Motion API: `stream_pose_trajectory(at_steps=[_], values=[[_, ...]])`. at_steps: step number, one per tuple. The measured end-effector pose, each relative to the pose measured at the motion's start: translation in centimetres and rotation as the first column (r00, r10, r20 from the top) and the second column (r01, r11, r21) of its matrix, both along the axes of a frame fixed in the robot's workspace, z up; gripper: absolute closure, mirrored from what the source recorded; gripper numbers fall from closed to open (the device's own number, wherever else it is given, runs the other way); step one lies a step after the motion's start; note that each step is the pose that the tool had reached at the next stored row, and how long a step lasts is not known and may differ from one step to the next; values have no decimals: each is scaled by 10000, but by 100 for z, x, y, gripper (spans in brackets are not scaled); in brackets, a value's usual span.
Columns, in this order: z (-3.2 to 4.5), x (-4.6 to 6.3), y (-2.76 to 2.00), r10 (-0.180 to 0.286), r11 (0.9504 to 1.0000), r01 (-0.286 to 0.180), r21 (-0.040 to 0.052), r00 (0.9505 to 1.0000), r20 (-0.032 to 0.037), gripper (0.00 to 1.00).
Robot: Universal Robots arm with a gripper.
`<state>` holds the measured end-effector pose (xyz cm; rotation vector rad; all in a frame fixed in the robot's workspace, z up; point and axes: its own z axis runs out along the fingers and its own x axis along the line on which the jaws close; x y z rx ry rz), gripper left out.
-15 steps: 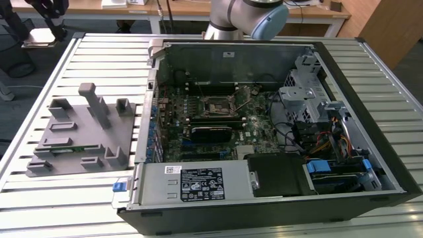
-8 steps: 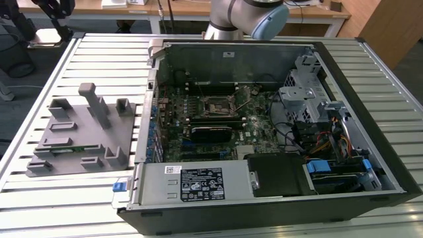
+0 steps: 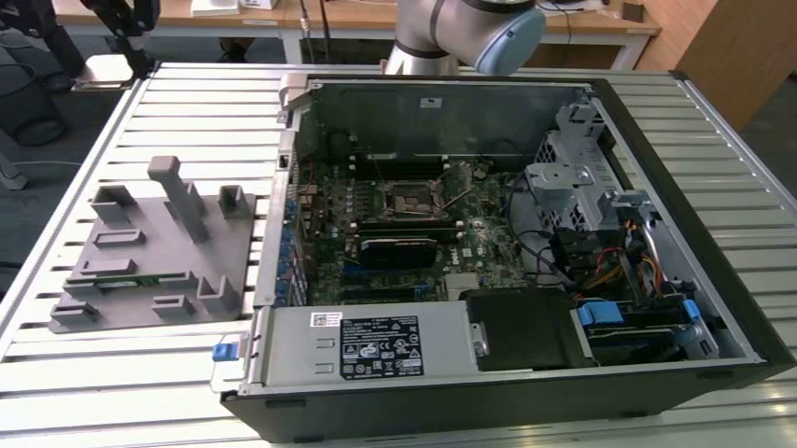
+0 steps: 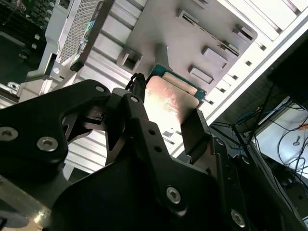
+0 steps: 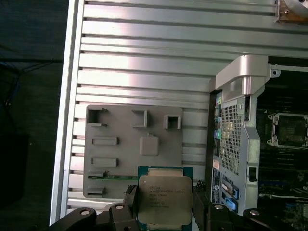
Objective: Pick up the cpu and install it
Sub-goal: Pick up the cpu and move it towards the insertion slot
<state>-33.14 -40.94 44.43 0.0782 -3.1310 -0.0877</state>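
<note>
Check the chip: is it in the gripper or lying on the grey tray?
In the gripper, which clamps the chip by opposite edges, raised above the grey tray.

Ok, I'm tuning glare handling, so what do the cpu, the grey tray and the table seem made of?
The cpu: silvery metal lid catching light, on a green board rim. The grey tray: matte, uniform grey, likely plastic. The table: ribbed silvery slats with bright sheen, probably aluminium.
</note>
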Motion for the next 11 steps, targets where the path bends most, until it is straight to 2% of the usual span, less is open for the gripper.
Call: stream_pose_trajectory(at_steps=[11], values=[[-11,178,3,0,10000,0,0,10000,0,46]])
